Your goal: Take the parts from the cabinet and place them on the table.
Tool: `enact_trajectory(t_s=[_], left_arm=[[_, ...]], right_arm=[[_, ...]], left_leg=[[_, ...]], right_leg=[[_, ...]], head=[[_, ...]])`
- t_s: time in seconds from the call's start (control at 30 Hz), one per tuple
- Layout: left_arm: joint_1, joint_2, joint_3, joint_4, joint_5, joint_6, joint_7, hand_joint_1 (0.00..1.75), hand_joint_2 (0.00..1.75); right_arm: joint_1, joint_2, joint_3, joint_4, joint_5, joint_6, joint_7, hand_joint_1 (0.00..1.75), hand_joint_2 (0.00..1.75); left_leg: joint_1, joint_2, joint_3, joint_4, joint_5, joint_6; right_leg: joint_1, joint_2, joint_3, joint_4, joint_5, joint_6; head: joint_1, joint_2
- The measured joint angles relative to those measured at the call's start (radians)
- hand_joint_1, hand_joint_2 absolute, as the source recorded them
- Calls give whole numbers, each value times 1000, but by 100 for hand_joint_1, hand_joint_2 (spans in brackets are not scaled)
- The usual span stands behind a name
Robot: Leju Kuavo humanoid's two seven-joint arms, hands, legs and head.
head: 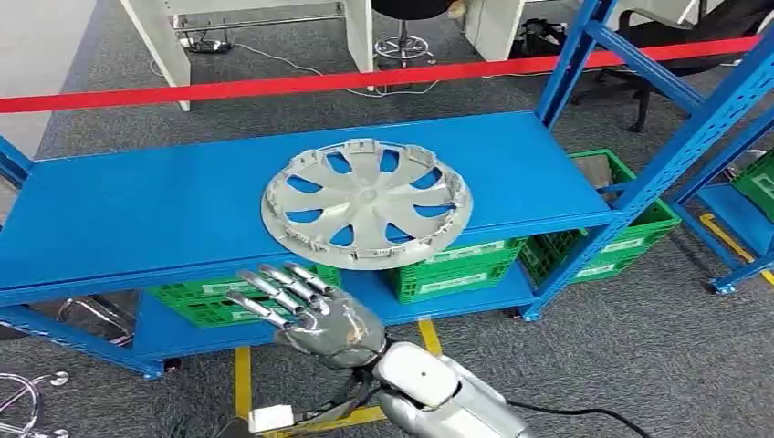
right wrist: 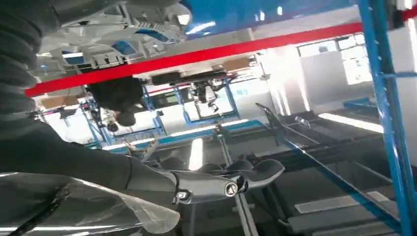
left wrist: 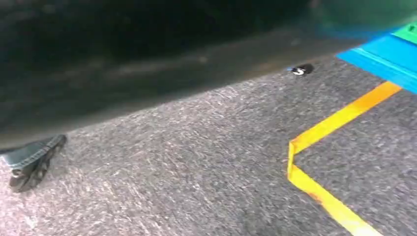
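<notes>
Green crates [head: 456,266] sat under the shelf; red tape [head: 365,80] ran behind (yellow floor lines [left wrist: 314,162] below).

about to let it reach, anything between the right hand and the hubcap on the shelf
Nothing visible. The right hand hovers open in front of the blue shelf, and the silver hubcap lies flat beyond it, overhanging the front edge.

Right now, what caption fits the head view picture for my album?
Robot's open right hand reaches toward a silver hubcap lying on the blue shelf, green crates below.
</notes>
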Motion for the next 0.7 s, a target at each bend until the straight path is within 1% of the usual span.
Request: enact_trajectory(t_s=[0.07,0.2,0.33,0.53,0.6,0.63,0.7], left_arm=[[-5,-1,-7,0,2,-6,0,0,0],[-10,-1,-24,0,3,-16,0,0,0],[-15,-3,-32,0,2,-27,0,0,0],[-19,-13,-50,0,5,-39,-11,0,0],[-21,-15,-52,0,7,-42,-16,0,0],[-21,-16,-56,0,8,-48,-19,0,0],[-24,-19,-66,0,11,-56,-19,0,0]], right_arm=[[-32,6,3,44,16,0,40,0,175],[-64,14,5,104,31,0,61,0,175],[-102,16,25,179,40,0,121,0,175],[-139,19,27,302,56,0,152,0,175],[-154,19,30,337,57,0,172,0,175],[-165,19,35,368,54,0,193,0,175],[-198,22,43,433,40,0,211,0,175]], left_leg=[[0,0,0,0,0,0],[0,0,0,0,0,0],[0,0,0,0,0,0],[0,0,0,0,0,0],[0,0,0,0,0,0],[0,0,0,0,0,0],[0,0,0,0,0,0]], right_leg=[[0,0,0,0,0,0],[0,0,0,0,0,1],[0,0,0,0,0,1],[0,0,0,0,0,1],[0,0,0,0,0,1],[0,0,0,0,0,1],[0,0,0,0,1,1]], head=[[0,0],[0,0],[0,0],[0,0],[0,0],[0,0],[0,0]])
